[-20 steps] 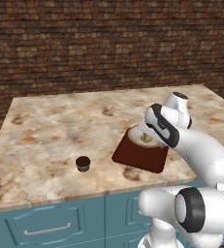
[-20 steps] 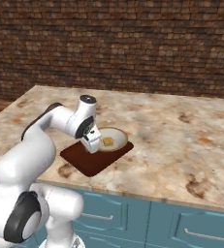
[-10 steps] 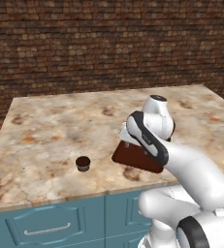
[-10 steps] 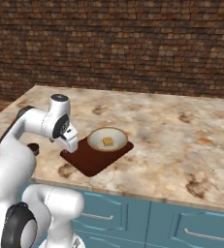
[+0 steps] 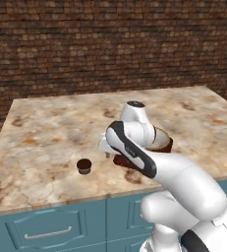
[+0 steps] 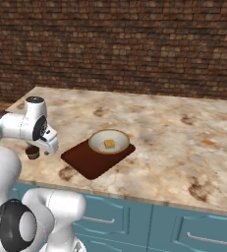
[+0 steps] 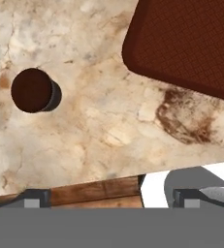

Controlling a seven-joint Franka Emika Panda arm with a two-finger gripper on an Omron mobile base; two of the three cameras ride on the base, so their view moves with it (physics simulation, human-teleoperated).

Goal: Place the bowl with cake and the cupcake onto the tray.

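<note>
Marble counter [image 5: 46, 128]; hand [image 7: 108, 198] open, empty, near cupcake [image 7: 32, 90].

You have a dark chocolate-brown cupcake [image 5: 84, 166] with a dark wrapper, its top a flat deep brown from above. Your tray [image 6: 90, 160] is dark reddish-brown with a fine woven texture across it. The bowl [image 6: 109, 141] is cream-beige, and the cake [image 6: 109, 143] inside it is yellow. Your surface [image 5: 51, 133] is beige and cream marble mottled with brown and rust patches and paler flecks. The cabinets [image 6: 134, 224] below are teal-blue with grey handles. Behind, the brick wall [image 5: 110, 44] runs in dark brown and reddish bricks. Your arm [image 5: 149, 162] is white with dark bands at the joints.
</note>
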